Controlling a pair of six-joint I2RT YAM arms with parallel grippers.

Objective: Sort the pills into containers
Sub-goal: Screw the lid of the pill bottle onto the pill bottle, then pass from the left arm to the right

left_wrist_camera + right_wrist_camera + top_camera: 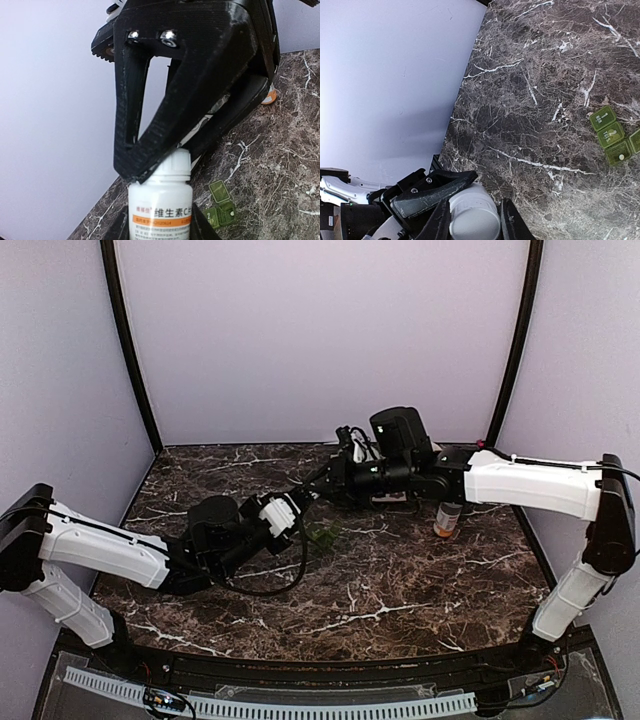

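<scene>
TOP: left gripper (268, 518) clenched on white bottle (280, 508) above table (400, 610), right gripper (304, 492) at its top, pill box (322, 537) just beside | LEFT WRIST: right fingers (150, 150) pinch the cap (175, 162) | RIGHT WRIST: cap clamped between jaws; one pill (621, 157) lies in a pill box compartment

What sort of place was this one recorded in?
Probably a lab robot test booth: plain pale walls enclose a marble-patterned table on three sides, black corner posts frame it, and a left arm and right arm are mounted at its near edge.
</scene>
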